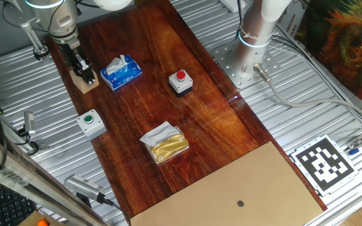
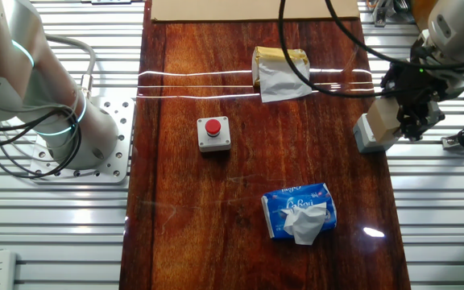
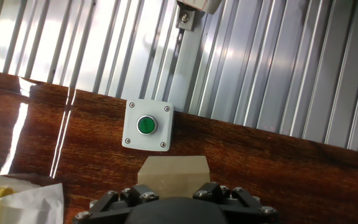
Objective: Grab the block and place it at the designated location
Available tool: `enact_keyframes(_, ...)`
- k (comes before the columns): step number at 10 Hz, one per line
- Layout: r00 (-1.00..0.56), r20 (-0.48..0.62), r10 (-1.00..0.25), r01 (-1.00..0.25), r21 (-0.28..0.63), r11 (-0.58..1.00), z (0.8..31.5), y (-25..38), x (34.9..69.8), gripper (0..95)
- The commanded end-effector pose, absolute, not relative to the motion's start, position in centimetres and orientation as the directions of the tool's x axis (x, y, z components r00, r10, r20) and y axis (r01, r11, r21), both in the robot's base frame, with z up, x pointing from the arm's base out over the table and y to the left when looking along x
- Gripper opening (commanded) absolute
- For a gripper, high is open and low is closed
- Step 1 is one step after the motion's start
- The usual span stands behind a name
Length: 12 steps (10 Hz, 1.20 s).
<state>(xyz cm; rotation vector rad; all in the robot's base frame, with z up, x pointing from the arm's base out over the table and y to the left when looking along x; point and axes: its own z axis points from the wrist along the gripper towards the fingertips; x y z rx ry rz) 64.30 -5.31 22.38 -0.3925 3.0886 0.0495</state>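
Note:
The block (image 1: 82, 83) is a small light-tan wooden cube held in the air over the far left edge of the dark board. My gripper (image 1: 84, 72) stands right over it, its black fingers closed on the block's sides. In the other fixed view the block (image 2: 373, 129) is held in the air over the board's right edge under the gripper (image 2: 413, 119). In the hand view the block (image 3: 173, 173) fills the gap just ahead of the gripper (image 3: 173, 198). The designated location, a tan cardboard sheet (image 1: 231, 182) with a dark centre dot, lies at the near end of the board, far from the gripper.
On the dark red-brown board (image 1: 206, 119) are a grey box with a green button (image 1: 91, 123), a grey box with a red button (image 1: 181, 82), a blue tissue pack (image 1: 120, 71) and a yellow wrapped packet (image 1: 164, 143). The arm's base (image 1: 256, 31) stands at the back right.

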Motion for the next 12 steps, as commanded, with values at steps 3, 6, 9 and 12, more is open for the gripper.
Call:
enact_keyframes(3, -0.966, -0.031, -0.258, -0.259, 0.046, 0.965, 22.7, -5.1, 62.0, 19.0)
enact_keyframes(6, -0.974, -0.025, -0.224, -0.225, 0.042, 0.973, 23.1, -1.8, 60.9, 19.0)
enact_keyframes(9, -0.99, -0.013, -0.141, -0.142, 0.033, 0.989, 22.6, 6.5, 59.8, 19.0)
enact_keyframes(12, -0.997, -0.007, -0.077, -0.078, 0.036, 0.996, 21.5, 16.0, 57.8, 19.0)
